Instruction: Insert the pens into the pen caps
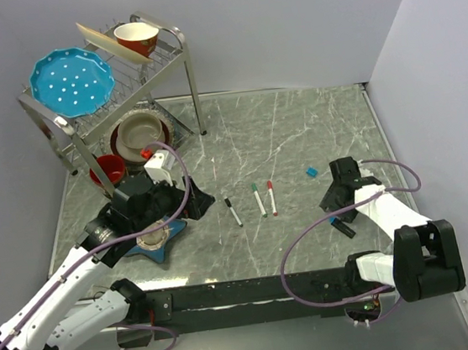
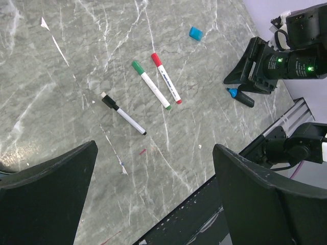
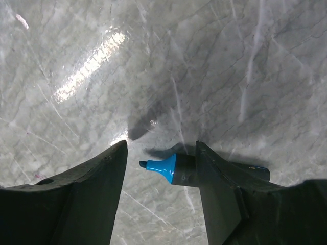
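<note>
Your right gripper (image 3: 162,145) sat low over the right side of the table (image 1: 296,126), jaws partly apart, gripping nothing. The dark blue-tipped marker (image 3: 176,170) lay flat on the marble between the fingers. Its barrel ran beneath one finger, with a clear gap to the other. It was uncapped, blue nib bare. The blue cap (image 1: 311,171) lay loose near the gripper, farther from the arm bases and apart from the marker.

Your left gripper (image 2: 156,153) was spread wide and empty above the table's left side, its camera looking toward the pens. Three slim white pens lay mid-table, roughly parallel. The black pen (image 2: 124,116) was nearest the left arm. The green pen (image 2: 151,86) and red pen (image 2: 165,78) lay side by side, close but not touching. Each looked to have a matching coloured cap on one end; couldn't tell how firmly seated.

Behind the left arm stood a dish rack (image 1: 192,78) with a blue plate (image 1: 71,81) and a bowl (image 1: 136,39).
</note>
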Controlling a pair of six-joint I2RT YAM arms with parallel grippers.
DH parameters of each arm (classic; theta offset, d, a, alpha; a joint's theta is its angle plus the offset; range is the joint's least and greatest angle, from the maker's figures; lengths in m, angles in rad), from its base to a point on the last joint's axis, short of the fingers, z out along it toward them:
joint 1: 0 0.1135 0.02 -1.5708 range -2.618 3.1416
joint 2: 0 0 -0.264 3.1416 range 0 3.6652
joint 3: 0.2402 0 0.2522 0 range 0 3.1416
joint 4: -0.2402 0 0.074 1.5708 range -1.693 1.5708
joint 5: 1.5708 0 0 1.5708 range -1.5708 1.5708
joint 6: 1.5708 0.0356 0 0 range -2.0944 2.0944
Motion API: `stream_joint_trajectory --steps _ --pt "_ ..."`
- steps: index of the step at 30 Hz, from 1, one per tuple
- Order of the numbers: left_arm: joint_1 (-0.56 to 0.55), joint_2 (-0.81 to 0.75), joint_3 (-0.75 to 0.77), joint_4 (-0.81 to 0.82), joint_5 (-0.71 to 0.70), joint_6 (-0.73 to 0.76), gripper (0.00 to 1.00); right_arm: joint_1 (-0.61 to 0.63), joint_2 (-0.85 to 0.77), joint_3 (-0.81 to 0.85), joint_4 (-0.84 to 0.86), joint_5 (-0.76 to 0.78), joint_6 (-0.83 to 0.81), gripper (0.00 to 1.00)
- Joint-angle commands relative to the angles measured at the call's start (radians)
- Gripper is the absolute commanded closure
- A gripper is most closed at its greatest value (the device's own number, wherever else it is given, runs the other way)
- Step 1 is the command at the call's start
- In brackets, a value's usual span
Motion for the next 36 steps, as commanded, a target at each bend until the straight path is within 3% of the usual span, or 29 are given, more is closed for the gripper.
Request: stream_joint_trajectory --steps 1,6,13,16,19,23,29,36 --pt "0.005 -0.023 -0.005 0.036 -0.004 0.009 0.01 0.035 0.001 0.058 -0.016 0.054 0.008 0.37" --pt "0.005 -0.028 -0.014 0.046 0.006 0.009 0.01 0.076 0.033 0.178 -0.025 0.063 -0.128 0.35" --pt "0.005 -0.045 -0.032 0.072 0.029 0.007 0.01 0.153 0.096 0.380 0.004 -0.076 -0.668 0.37" --pt "0.005 -0.046 -0.040 0.079 0.032 0.010 0.01 0.158 0.157 0.410 -0.075 -0.045 -0.838 0.37" --pt "0.005 -0.045 -0.040 0.079 0.033 0.013 0.01 0.159 0.185 0.356 -0.121 0.009 -0.912 0.37" --pt "0.005 -0.035 -0.038 0.079 0.041 0.016 0.01 0.156 0.160 0.318 -0.152 -0.151 -1.006 0.36" --pt "0.005 -0.020 -0.034 0.073 0.026 0.022 0.01 0.170 0.099 0.232 -0.166 -0.051 -1.130 0.36" --pt "0.005 -0.025 -0.049 0.088 0.033 0.016 0.01 0.196 0.035 0.141 -0.175 -0.133 -1.216 0.39"
